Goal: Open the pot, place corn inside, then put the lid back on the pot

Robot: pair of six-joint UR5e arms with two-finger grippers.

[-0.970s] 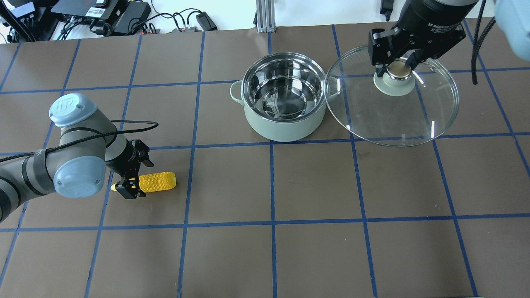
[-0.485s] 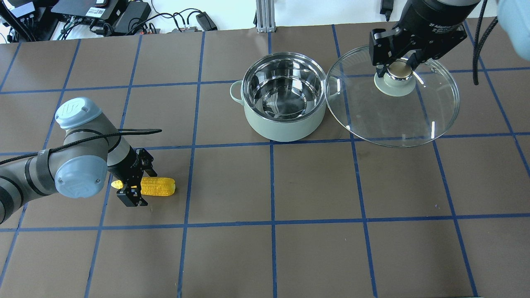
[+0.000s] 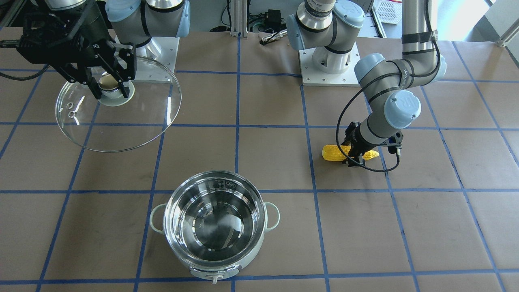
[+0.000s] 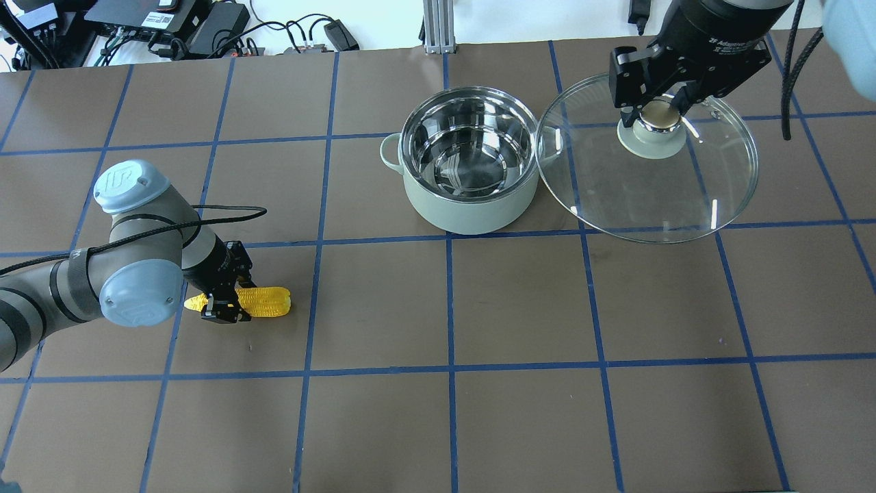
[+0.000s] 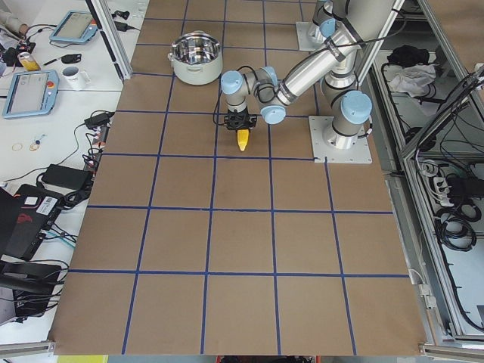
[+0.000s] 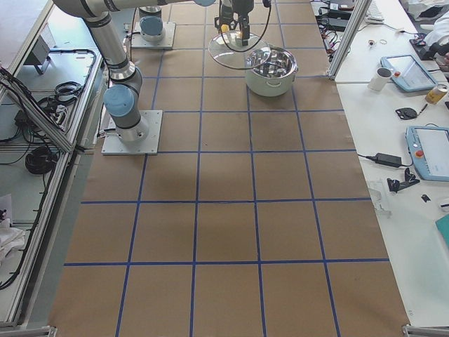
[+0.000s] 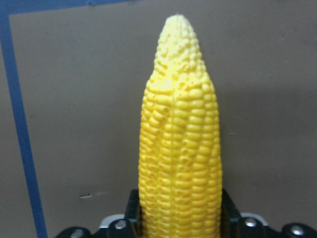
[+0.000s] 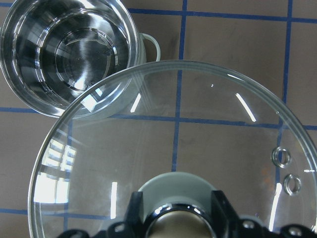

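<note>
**While lid (image 4: 650, 185) hangs, claw closes on corn (image 4: 265, 301)**

Your left claw (image 4: 222, 306) is closing on the knobbly, tapered yellow corn down at the tabletop (image 4: 520, 308), well apart from the open pot (image 4: 469, 209). Your right claw (image 4: 658, 109) clamps the clear lid at its centre, just beside the pot.

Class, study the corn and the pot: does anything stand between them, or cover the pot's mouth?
Nothing visible does. No object lies between the corn, with the left gripper closing on it, and the pot, whose mouth is open. The right gripper holds the lid aside, beside the pot.
</note>
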